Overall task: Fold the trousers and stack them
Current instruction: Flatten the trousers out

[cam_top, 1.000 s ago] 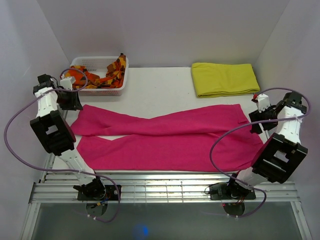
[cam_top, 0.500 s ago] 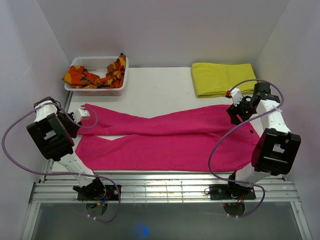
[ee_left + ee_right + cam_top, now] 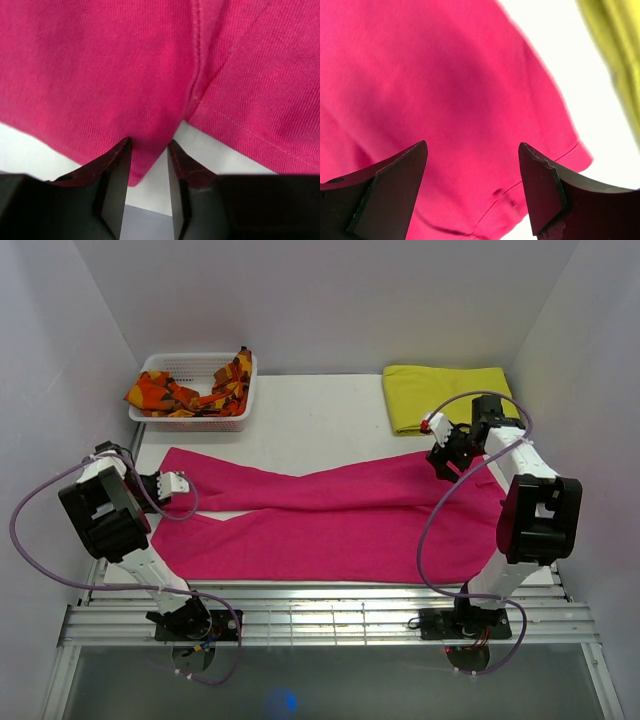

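Trousers: flat across near half of table, leg ends at left edge, wide end at right; unmoved.
Left gripper: swung from basket at far left corner down to far leg's end; jaws part spread, cloth corner between them, not pinched.
Right gripper: came in from right edge, now over trousers' far right corner near yellow cloth; jaws spread wide.
Meaning: both lining up grabs for first fold; nothing folded yet.

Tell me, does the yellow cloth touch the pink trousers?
Apart. The right wrist view shows a strip of white table between the trousers and the yellow cloth.
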